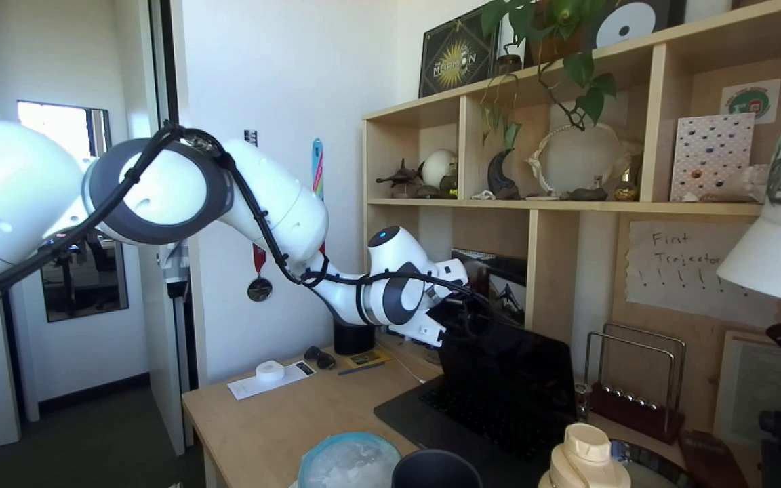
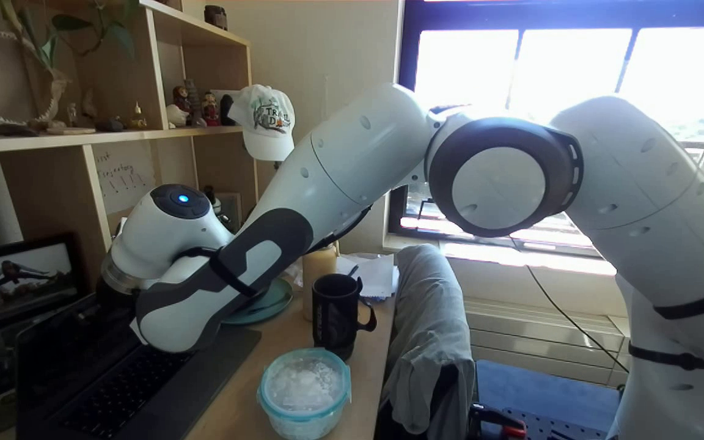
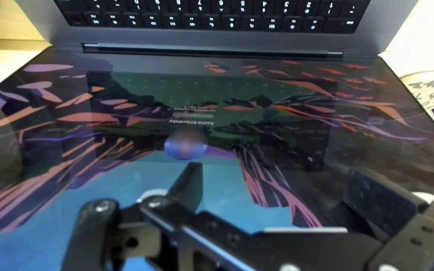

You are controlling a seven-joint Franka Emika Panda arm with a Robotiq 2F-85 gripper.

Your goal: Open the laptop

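The dark laptop [image 1: 509,366] stands on the desk with its lid raised well away from the keyboard; it also shows in an exterior view [image 2: 129,388], partly behind the arm. In the wrist view the laptop [image 3: 217,40] shows its lit keyboard, its hinge and a lit screen with a colourful picture. My gripper [image 3: 275,180] is open, its fingers wide apart with nothing held between them, over the upper part of the screen. In an exterior view the gripper [image 1: 459,308] is at the lid's upper edge; whether it touches is unclear. The wrist hides the fingers in an exterior view.
A black mug [image 2: 333,311], a teal-rimmed container [image 2: 304,391] and a beige bottle [image 1: 586,461] stand near the laptop's front and side. A Newton's cradle [image 1: 638,403] stands beside the lid. A framed picture [image 2: 22,275] and the wooden shelf [image 1: 533,271] are behind it.
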